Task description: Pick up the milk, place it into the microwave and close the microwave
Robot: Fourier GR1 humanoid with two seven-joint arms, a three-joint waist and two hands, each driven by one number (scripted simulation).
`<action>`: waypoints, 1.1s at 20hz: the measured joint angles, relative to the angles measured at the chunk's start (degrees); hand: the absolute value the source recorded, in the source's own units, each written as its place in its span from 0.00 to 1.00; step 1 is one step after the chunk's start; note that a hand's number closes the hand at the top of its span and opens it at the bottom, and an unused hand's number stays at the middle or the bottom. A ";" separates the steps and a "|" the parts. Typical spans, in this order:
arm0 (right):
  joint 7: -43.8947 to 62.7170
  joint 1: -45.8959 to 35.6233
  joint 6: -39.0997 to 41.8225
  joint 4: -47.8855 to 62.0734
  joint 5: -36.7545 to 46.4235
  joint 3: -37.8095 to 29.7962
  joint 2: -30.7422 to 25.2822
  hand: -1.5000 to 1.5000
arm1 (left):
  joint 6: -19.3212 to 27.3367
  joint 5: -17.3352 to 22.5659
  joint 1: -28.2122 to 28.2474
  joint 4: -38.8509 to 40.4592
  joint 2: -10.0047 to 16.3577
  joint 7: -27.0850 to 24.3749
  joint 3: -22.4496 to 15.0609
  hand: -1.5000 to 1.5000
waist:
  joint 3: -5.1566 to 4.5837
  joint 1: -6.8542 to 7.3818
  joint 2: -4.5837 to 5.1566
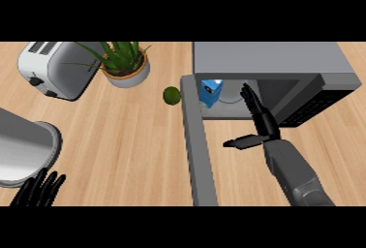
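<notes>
The milk (210, 92) is seen inside the microwave (271, 60), at the left of the cavity and apparently upright, so placing is judged done. The step in hand is taken to be clearing the hand and shutting the door (200, 160).

The right hand (259, 121) is best drawn straight back toward the lower edge of the view. It should be kept to the right of the milk so that the carton is not brushed or tipped. The door stands wide open, running from the microwave's left front corner toward the viewer, and the right forearm (293, 169) lies in the space it must sweep through. That space is to be cleared first. The door is then to be pushed from its outer, left face, near the free end, until it lies flush.

The right hand is open and holds nothing. Its fingers (250, 99) are straight and point into the cavity just beside the milk, with the thumb (239, 142) spread out to the left. The fingers are clear of the carton. The left hand (39, 189) is open and rests at the lower left, fingers up.
</notes>
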 measured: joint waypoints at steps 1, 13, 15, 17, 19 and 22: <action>0.13 1.01 0.68 -1.04 -0.15 0.30 -0.08 0.00 | -0.63 -0.43 -0.24 0.37 0.32 -0.21 -0.31 0.00 | -0.01 -0.17 -0.06; 4.35 14.97 9.12 -18.23 -6.73 1.65 -3.63 1.00 | 3.24 -11.79 -7.64 1.09 -1.52 4.22 -10.15 1.00 | -0.08 -1.64 -0.36; 5.81 16.45 10.97 -21.00 -8.41 1.62 -5.02 0.00 | 5.39 -13.65 -10.62 2.20 -1.69 5.94 -12.41 1.00 | -0.06 -1.69 -0.28; 7.88 18.19 13.08 -24.15 -10.60 1.37 -6.16 0.00 | 7.30 -15.87 -13.05 3.53 -1.80 6.84 -14.47 1.00 | -0.02 -1.64 -0.25; 10.26 19.73 15.00 -27.04 -12.82 1.05 -7.24 0.00 | 9.37 -18.17 -16.44 6.06 -1.86 7.02 -16.05 1.00 | 0.05 -1.58 -0.14; 13.87 22.38 16.88 -32.11 -15.96 0.56 -8.46 0.00 | 12.81 -20.20 -22.41 11.38 -1.92 7.42 -18.50 1.00 | 0.04 -1.75 -0.05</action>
